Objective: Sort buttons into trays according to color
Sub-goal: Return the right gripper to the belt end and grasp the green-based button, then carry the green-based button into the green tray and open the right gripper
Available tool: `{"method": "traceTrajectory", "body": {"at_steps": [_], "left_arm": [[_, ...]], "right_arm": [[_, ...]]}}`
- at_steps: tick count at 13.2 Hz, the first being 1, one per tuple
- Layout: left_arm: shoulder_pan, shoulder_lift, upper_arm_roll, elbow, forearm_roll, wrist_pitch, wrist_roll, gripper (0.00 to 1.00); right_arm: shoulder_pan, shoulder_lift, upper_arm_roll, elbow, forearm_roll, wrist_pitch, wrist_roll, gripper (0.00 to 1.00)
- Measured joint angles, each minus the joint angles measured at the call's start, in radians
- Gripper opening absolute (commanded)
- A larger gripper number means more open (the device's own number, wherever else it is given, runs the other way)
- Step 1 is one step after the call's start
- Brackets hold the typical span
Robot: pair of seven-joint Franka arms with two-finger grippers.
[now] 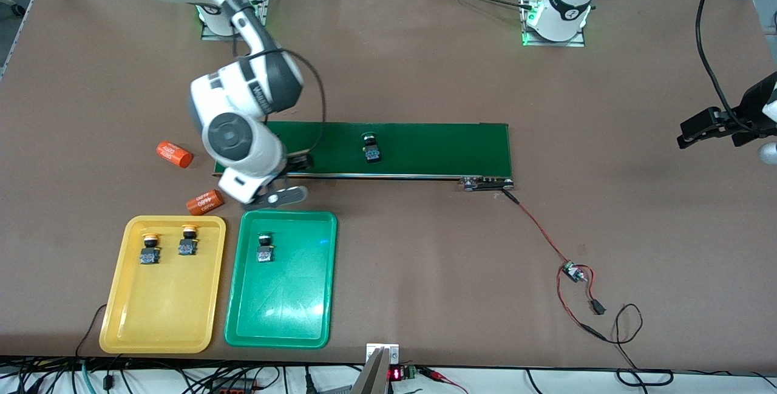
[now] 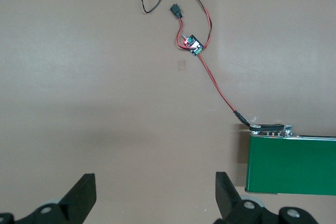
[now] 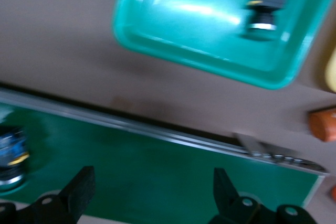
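Right gripper [image 3: 147, 195] is seen spread wide and empty over the belt's [image 1: 425, 148] end by the green tray [image 1: 282, 315]; left gripper [image 2: 155, 192] waits, wide. One green button [image 1: 370, 146] is left on the belt; light and rigid, it is probably best pinched across its black body.

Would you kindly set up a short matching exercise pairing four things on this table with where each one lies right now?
Things:
1. The two yellow buttons
2. The lone green button
3. The two orange cylinders
4. The small circuit board on red wires

Places:
A. On the dark-green conveyor belt
B. On the bare table toward the left arm's end
C. In the yellow tray
D. On the bare table beside the belt's end, toward the right arm's end

Pairs: 1-C, 2-A, 3-D, 4-B
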Motion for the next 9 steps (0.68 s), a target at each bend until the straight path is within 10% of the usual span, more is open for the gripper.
{"method": "traceTrajectory", "body": {"at_steps": [9], "left_arm": [[0.0,0.0,0.0,-0.001,0.0,0.0,0.0,1.0]], "right_arm": [[0.186,0.06,0.0,-0.034,0.011,0.158,0.212,0.94]]}}
